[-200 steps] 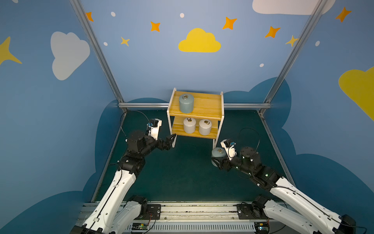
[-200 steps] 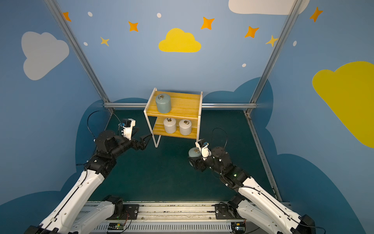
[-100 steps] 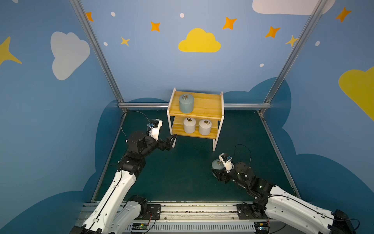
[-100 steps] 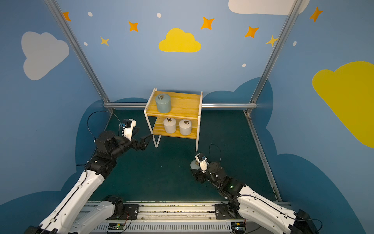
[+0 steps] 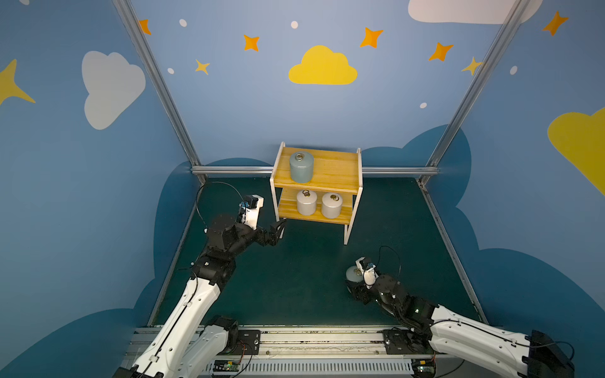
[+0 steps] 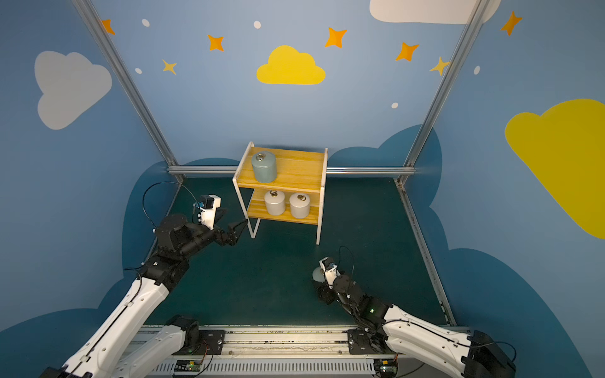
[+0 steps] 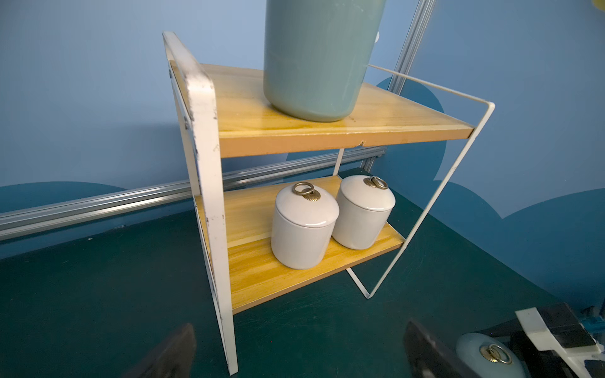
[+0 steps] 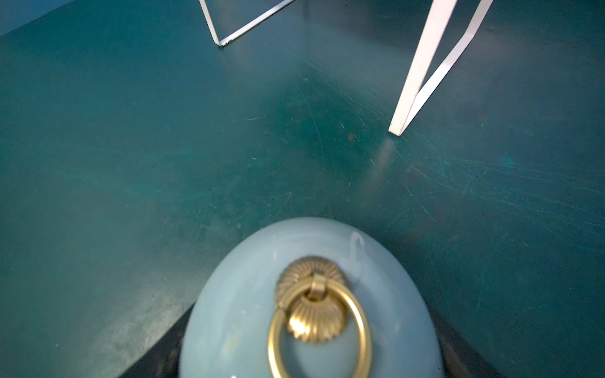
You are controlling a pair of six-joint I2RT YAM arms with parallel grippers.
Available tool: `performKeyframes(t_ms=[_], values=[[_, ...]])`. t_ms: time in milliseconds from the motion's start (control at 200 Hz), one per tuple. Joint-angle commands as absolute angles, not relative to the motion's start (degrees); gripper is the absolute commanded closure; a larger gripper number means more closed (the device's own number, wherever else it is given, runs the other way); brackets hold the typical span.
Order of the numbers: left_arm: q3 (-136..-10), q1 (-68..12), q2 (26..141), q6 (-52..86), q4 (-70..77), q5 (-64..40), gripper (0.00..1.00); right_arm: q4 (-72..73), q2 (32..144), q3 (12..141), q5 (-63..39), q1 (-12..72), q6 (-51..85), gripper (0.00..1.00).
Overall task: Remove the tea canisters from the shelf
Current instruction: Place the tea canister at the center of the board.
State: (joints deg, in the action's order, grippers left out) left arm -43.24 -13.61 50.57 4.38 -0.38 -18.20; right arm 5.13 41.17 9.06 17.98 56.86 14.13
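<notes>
Blue walls with painted clouds and stars enclose dark teal desk [image 5: 294, 294]. Small two-tier shelf, yellow wooden boards, thin white frame [image 5: 330, 170], stands at back centre.

Top tier: pale grey-blue lidded canister with brass ring pull [image 5: 301, 167], upright, toward left end.

Lower tier: left off-white lidded canister [image 5: 306, 203] and right off-white lidded canister [image 5: 331, 205], smaller, upright, side by side.

Left hand [image 6: 231, 220]: jaws wide apart, empty, just beside shelf's front left leg.

Right hand [image 5: 356, 285]: clamped on second grey-blue canister [image 5: 353, 273], upright, off shelf, low at desk, well in front of shelf's front right leg. Contact with desk unclear.
</notes>
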Motion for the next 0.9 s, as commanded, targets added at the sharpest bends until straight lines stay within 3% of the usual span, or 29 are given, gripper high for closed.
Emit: performKeyframes(t_ms=[0,661,896], values=[[-42.7,-14.0,50.2,4.8,0.2,-17.9,0.00,11.5,40.6,9.1,20.4,57.5,15.2,0.47],[-42.2,-15.2,50.5,4.5,-0.2,-17.1,0.00,20.0,50.8,8.9,19.7,58.6,14.9,0.47],[-42.3,-15.4,50.9,4.4,-0.4,-17.0,0.00,16.1,50.7,9.0,18.5,58.6,16.1,0.45]])
